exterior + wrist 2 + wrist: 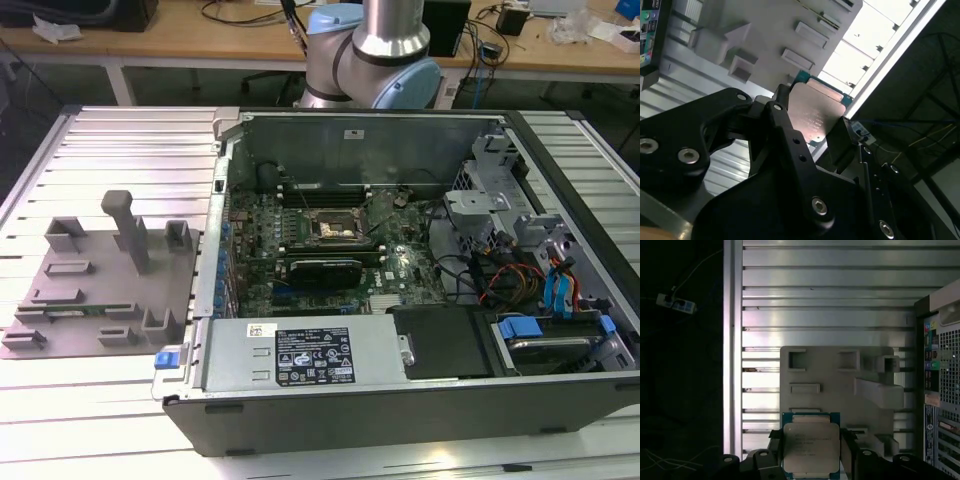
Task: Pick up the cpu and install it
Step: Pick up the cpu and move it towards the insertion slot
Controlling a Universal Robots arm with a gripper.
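Silver-grey cpu (811, 450), teal rim. Black gripper (812, 119). Plain grey tray (100, 290). Silver table (130, 130), ribbed stripes. Green motherboard (400, 262). Blue clips (520, 327), right side of dark case (400, 420).

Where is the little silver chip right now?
In both wrist views the chip is pinched in the gripper, up above the edge of the grey tray, beside the open computer.

The cpu (810, 447), a silver-topped square on a teal board, sits clamped flat between the jaws.
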